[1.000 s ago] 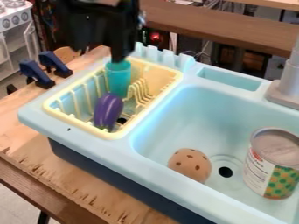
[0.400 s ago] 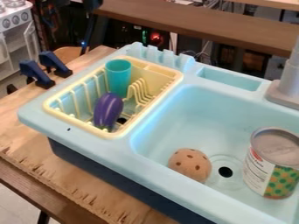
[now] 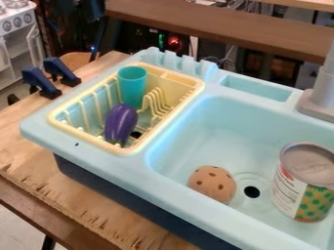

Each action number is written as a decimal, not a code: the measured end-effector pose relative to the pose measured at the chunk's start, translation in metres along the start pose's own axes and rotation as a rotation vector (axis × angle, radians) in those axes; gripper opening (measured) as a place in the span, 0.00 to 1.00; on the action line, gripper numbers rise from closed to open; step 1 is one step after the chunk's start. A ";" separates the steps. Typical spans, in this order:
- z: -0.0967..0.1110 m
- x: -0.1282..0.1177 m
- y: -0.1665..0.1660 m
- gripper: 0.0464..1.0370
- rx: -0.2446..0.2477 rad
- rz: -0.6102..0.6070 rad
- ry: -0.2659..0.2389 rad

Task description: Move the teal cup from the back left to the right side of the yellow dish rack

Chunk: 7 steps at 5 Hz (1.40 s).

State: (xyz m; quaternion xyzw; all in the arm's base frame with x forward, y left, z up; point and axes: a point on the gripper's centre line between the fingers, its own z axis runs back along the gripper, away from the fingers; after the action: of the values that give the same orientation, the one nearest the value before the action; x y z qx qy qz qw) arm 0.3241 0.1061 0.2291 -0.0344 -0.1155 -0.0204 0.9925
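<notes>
A teal cup (image 3: 132,88) stands upright toward the back of the yellow dish rack (image 3: 190,88). In front of the cup, inside the same rack, lies a purple eggplant (image 3: 120,123), its stem end toward the rack's front side. The rack sits in the left part of the light blue toy sink (image 3: 170,178). Down in the large basin, a round brown ball with dark spots (image 3: 213,183) rests left of the drain. A can with a grey top (image 3: 303,180) stands upright in the basin at the right.
A grey faucet (image 3: 320,95) rises at the right rear of the sink. Two dark blue clamps (image 3: 60,72) grip the wooden table (image 3: 72,200) at the upper left. A brown wooden beam (image 3: 228,29) crosses behind the sink.
The black gripper, over the cup's rim one second ago, has moved level away toward the upper left of the view. The cup and the other objects have stayed in place.
</notes>
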 end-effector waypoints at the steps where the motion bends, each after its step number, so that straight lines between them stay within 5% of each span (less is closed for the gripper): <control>1: -0.016 0.004 0.001 0.96 -0.039 -0.028 0.014; 7: -0.056 0.010 -0.027 0.96 0.026 -0.106 0.139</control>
State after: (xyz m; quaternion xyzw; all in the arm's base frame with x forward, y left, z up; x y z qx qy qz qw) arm 0.3455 0.0751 0.1788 -0.0140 -0.0481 -0.0740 0.9960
